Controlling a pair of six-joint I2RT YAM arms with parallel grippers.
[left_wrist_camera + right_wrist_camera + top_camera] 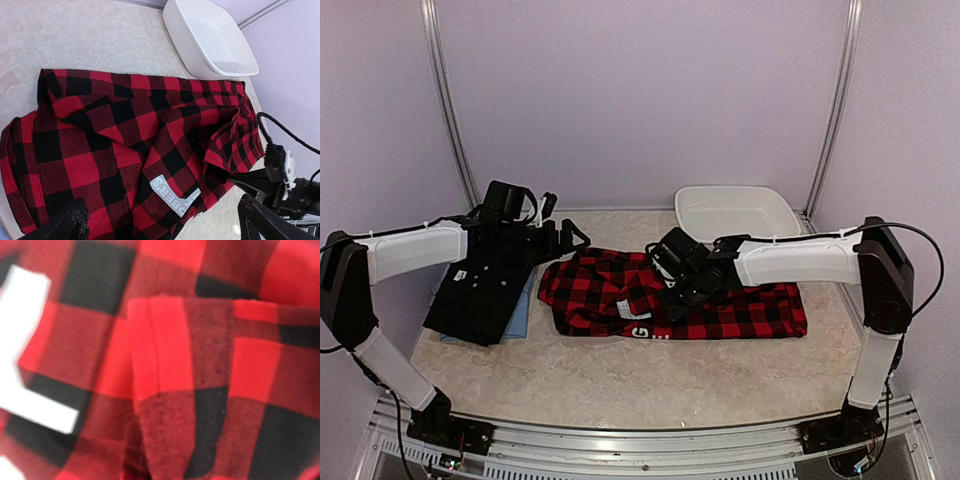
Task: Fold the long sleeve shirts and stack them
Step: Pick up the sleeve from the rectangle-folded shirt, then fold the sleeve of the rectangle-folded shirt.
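Observation:
A red-and-black checked flannel shirt (670, 305) (115, 135) lies partly folded in the middle of the table, its white label (175, 192) facing up near the front edge. My right gripper (685, 288) is shut on a raised pinch of cloth at the shirt's middle. In the right wrist view its fingers are hidden and a pinched ridge of the checked cloth (165, 390) runs down to where they are. My left gripper (568, 240) (165, 231) hangs open over the shirt's left end, holding nothing. A black shirt (485, 285) lies folded on a light blue one (520, 322) at the left.
A white oval basin (735, 212) (210, 40) stands at the back right, just behind the flannel shirt. The right arm and its cable (295, 185) cross the shirt's right end. Walls close the table at the back and on both sides.

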